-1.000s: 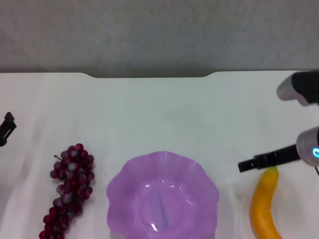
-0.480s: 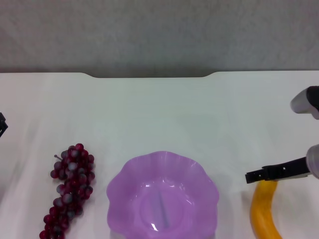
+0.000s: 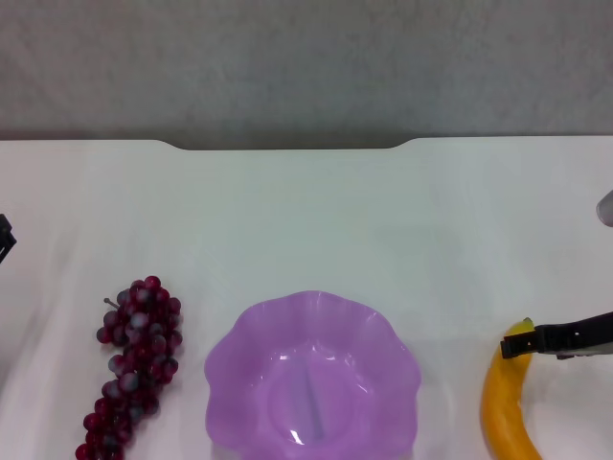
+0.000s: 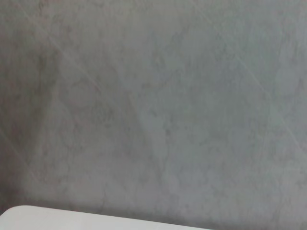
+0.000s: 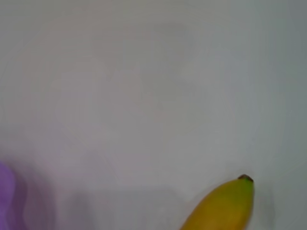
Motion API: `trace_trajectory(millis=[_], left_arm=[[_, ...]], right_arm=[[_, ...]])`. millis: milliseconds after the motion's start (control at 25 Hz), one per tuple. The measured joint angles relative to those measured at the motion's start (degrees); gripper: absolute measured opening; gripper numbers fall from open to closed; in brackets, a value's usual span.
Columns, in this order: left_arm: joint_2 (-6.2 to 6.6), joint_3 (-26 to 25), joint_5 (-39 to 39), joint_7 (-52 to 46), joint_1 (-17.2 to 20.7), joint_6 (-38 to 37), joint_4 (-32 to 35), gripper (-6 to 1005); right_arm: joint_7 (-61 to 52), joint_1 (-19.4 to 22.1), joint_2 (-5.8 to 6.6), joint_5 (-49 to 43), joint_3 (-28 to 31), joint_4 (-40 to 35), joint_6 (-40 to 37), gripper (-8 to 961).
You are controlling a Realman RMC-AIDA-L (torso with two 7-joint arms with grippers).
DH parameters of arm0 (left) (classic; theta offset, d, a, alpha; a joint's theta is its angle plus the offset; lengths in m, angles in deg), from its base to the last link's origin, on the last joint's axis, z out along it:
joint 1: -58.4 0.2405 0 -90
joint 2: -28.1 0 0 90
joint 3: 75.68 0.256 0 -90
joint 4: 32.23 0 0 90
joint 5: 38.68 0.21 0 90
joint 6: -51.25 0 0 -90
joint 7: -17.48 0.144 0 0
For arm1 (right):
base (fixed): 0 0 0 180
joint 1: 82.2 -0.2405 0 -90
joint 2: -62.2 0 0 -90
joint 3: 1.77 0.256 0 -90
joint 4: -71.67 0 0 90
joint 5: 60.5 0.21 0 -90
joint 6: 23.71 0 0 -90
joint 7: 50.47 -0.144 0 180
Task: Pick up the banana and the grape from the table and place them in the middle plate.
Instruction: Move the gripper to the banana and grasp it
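Observation:
The banana (image 3: 503, 407) lies on the white table (image 3: 306, 211) at the near right, its dark green tip pointing away; its tip end also shows in the right wrist view (image 5: 225, 206). My right gripper (image 3: 551, 338) reaches in from the right edge, just over the banana's far tip. The grape bunch (image 3: 134, 369) lies at the near left. The purple scalloped middle plate (image 3: 287, 326) sits empty between them; a sliver of it shows in the right wrist view (image 5: 7, 199). My left gripper (image 3: 4, 237) barely shows at the left edge, far from the grapes.
The table's far edge has a shallow notch (image 3: 287, 144), with a grey surface behind it. The left wrist view shows that grey surface and a corner of the table (image 4: 48, 218).
My right gripper has drawn back to the right and nearer, from left of the banana's tip to over it. My left gripper has slid further off the left edge.

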Motion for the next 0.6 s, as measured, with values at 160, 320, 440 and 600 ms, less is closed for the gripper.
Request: trace_trajectory(millis=[160,320,440,600], left_arm=[[0.00,0.0,0.0,0.0,0.0,0.0,0.0,872],[0.00,0.0,0.0,0.0,-0.1,0.0,0.0,872],[0.00,0.0,0.0,0.0,-0.1,0.0,0.0,872],[-0.07,0.0,0.0,0.0,-0.1,0.0,0.0,872]], right_arm=[[0.2,-0.3,-0.05,0.0,-0.4,-0.5,-0.3,892],[0.3,-0.4,-0.01,0.0,-0.4,-1.0,-0.9,891],[0.6,-0.4,-0.04,0.0,-0.6,-1.2,-1.3,891],[1.4,-0.5,-0.14,0.4,-0.9,-1.5,-2.2,891]])
